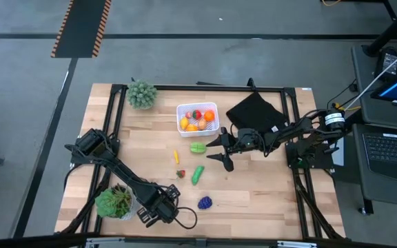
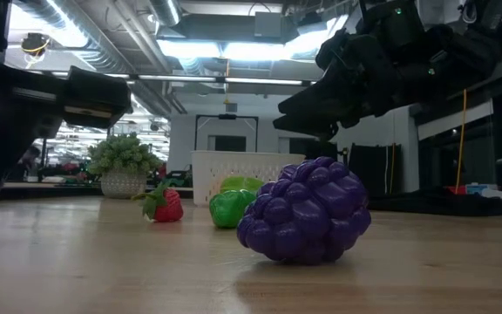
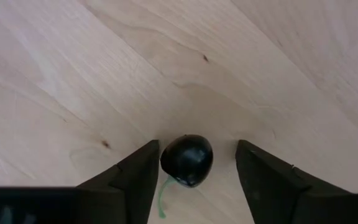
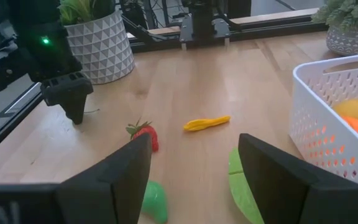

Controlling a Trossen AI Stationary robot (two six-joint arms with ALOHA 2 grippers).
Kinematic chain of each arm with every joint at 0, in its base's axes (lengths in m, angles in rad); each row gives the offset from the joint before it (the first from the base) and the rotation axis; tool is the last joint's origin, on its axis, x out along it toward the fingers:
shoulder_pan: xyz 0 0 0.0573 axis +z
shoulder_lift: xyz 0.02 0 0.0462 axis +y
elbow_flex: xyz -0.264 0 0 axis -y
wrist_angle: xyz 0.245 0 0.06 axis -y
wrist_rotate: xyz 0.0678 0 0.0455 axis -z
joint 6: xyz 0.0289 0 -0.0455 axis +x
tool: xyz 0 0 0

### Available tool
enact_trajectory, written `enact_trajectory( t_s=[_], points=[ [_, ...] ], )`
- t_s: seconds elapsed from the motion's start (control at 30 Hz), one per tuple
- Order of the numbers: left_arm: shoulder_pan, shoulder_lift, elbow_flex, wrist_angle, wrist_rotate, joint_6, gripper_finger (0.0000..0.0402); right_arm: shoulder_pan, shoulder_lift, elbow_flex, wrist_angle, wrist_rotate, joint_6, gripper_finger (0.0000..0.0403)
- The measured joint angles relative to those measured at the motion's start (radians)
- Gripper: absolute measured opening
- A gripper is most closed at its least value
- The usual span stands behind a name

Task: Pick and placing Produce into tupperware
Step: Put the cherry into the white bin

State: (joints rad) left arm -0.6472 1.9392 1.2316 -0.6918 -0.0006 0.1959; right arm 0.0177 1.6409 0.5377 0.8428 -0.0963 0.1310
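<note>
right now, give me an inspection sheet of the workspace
surface: pale wooden table, black frame round its edges.
job's things: white tub holds orange, red and yellow pieces. Loose on the table: yellow strip, strawberry, two green pieces, purple grapes, dark round fruit.
clutter: two potted plants, black cloth.
grippers: left gripper down at the near edge, fingers either side of the dark fruit, gaps showing. Right gripper open, empty, beside the tub.
cables: thin green stem or wire by the dark fruit; unclear which.
surroundings: grey floor, striped floor marking, laptop on a side stand.
</note>
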Motion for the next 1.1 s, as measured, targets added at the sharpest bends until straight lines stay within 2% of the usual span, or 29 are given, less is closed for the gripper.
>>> enact_trajectory(
  t_s=[0.57,0.9,1.1],
  points=[
    [0.001,0.002,0.0,-0.001,-0.006,-0.001,0.0111,0.0,0.0,0.0,0.002,0.0,0.0,0.0243],
    [0.001,-0.001,-0.002,-0.002,-0.006,-0.006,0.0124,0.0,0.0,0.0,0.003,0.0,0.023,0.0243],
    [0.001,-0.015,-0.005,-0.009,-0.013,-0.006,0.0102,0.0,0.0,0.0,0.003,0.0,0.021,0.0243]
  ],
)
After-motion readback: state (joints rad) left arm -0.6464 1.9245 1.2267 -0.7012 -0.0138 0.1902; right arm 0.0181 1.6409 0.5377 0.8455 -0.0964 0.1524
